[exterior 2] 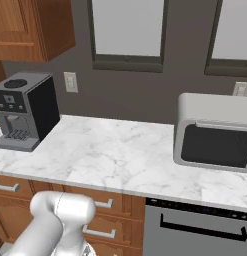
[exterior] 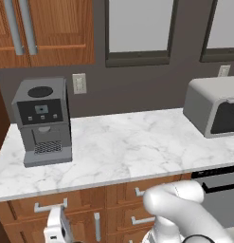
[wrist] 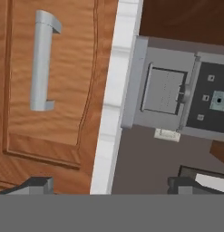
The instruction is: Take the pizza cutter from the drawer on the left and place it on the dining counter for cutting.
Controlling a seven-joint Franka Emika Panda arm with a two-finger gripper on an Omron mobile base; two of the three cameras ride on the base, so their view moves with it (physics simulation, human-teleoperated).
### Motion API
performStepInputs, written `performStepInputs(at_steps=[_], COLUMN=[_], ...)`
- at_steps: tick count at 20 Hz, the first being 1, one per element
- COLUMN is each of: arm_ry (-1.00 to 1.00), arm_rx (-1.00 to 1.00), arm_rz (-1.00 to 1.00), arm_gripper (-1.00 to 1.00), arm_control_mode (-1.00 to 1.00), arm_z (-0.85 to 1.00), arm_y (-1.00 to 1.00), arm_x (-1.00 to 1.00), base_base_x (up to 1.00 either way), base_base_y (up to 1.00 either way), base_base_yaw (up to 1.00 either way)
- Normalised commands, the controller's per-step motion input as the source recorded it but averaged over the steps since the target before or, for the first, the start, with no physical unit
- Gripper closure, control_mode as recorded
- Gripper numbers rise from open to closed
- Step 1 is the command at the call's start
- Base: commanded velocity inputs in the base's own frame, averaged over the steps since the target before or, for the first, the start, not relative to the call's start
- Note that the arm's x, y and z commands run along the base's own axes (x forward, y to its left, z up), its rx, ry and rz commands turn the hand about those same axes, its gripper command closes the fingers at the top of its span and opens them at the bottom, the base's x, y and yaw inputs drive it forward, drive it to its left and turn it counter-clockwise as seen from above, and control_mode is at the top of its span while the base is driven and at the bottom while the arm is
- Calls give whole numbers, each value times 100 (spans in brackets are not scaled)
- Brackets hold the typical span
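The fingers (wrist: pixel 109 183) stand wide apart with nothing between them, hovering in front of the drawer (wrist: pixel 45 81), whose wooden front is closed and whose silver bar handle (wrist: pixel 41 61) lies just ahead. Beyond it runs the marble tabletop (exterior: pixel 132 147). On that stands a grey coffee machine (exterior: pixel 42 121), a microwave (exterior 2: pixel 215 132) well apart from it.

The drawer (exterior: pixel 50 206) — medium-brown wood front with one horizontal silver bar handle (exterior: pixel 50 206) — sits shut directly under the marble worktop edge, below the coffee machine. In the hand view its front (wrist: pixel 50 90) appears rotated, handle upright.
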Motion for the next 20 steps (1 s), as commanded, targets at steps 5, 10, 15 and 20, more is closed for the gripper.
performStepInputs(at_steps=[5,10,15,20], arm_ry=[-15,-18,-14,1], arm_rx=[0,0,0,0], arm_rz=[0,0,0,0], arm_gripper=[-100,-100,-100,-100], arm_control_mode=[-100,-100,-100,-100], arm_z=[-32,-24,-20,-5], arm_y=[1,10,13,18], arm_x=[14,14,18,17], base_base_x=[0,0,0,0], base_base_y=[0,0,0,0], base_base_yaw=[0,0,0,0])
